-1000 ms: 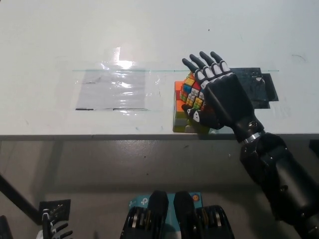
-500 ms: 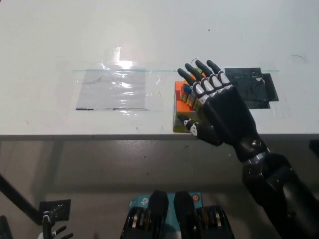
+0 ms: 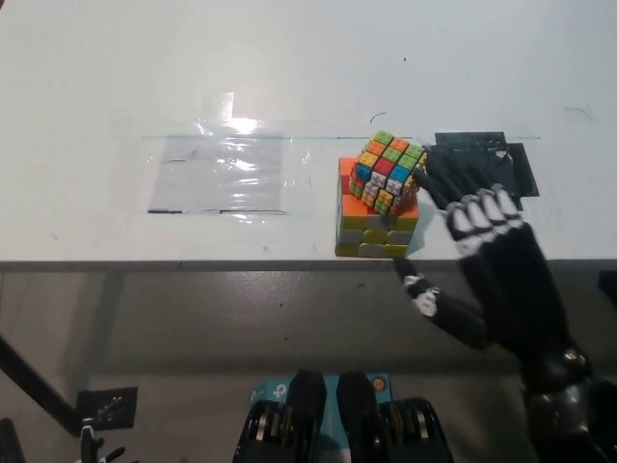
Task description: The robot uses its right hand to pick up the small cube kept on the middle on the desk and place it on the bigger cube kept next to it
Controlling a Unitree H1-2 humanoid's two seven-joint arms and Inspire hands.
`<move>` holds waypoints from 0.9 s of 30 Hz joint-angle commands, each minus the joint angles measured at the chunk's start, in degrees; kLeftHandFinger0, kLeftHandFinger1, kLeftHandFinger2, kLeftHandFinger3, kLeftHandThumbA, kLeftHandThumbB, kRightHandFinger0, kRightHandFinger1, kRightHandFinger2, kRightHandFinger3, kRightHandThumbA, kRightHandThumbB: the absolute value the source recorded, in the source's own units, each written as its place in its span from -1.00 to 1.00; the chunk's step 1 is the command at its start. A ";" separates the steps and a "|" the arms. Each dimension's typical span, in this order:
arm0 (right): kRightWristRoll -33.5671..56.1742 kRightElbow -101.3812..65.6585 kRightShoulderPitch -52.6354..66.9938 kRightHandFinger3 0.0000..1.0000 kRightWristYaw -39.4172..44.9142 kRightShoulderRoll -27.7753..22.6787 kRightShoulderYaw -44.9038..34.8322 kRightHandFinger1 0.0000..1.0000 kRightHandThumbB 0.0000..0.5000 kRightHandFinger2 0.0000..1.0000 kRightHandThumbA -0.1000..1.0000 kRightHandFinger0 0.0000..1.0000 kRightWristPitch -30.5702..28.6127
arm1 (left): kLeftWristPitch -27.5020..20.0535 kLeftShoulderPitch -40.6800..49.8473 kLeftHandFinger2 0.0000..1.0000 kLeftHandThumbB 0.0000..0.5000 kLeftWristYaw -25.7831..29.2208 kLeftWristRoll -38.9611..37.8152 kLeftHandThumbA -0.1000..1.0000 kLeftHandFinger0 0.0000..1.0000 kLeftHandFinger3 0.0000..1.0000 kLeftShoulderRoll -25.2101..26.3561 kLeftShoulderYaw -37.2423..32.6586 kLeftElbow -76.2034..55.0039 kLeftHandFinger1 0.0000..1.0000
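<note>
We see the small cube (image 3: 388,172) sitting tilted on top of the bigger cube (image 3: 371,222) near the front edge of the desk (image 3: 289,77). Our black right hand (image 3: 487,260) is just right of the cubes, fingers spread and holding nothing. Our left hand isn't clearly visible

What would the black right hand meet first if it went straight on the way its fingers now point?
Probably the small cube on the bigger cube: the right hand is open, fingertips pointing up-left at its right side, seemingly touching or nearly; depth is unclear.
</note>
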 commanded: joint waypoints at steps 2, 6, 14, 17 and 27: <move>3.57 -1.47 3.20 1.00 -4.23 1.50 -4.12 1.00 0.08 1.00 0.04 1.00 -2.20 | -1.54 0.36 0.67 -0.37 -1.33 0.07 1.00 0.18 0.98 1.14 -0.69 -0.64 0.32; 6.37 0.91 9.62 1.00 -6.10 4.27 -8.90 1.00 0.10 1.00 -0.15 1.00 -0.31 | -2.34 -0.06 0.63 -0.33 -0.78 -0.92 1.00 0.15 0.90 0.76 0.24 0.27 0.28; 6.19 17.39 10.90 1.00 -15.38 6.75 -13.30 1.00 -0.10 1.00 -0.17 1.00 -4.46 | -0.63 -0.30 0.72 -0.39 -0.36 -0.53 1.00 0.46 0.96 0.61 -0.24 -1.27 0.45; 8.74 22.31 10.59 1.00 -17.31 7.94 -14.39 1.00 -0.08 1.00 -0.37 1.00 -6.03 | -0.28 -0.18 0.69 -0.46 -0.43 -0.78 1.00 0.42 0.97 0.36 -0.07 -1.95 0.44; 18.72 34.46 7.93 1.00 -16.90 10.41 -17.63 1.00 -0.24 1.00 -0.49 1.00 -8.96 | -2.08 -0.66 0.74 -0.43 0.01 0.62 1.00 0.40 0.99 0.66 -1.37 -0.53 0.44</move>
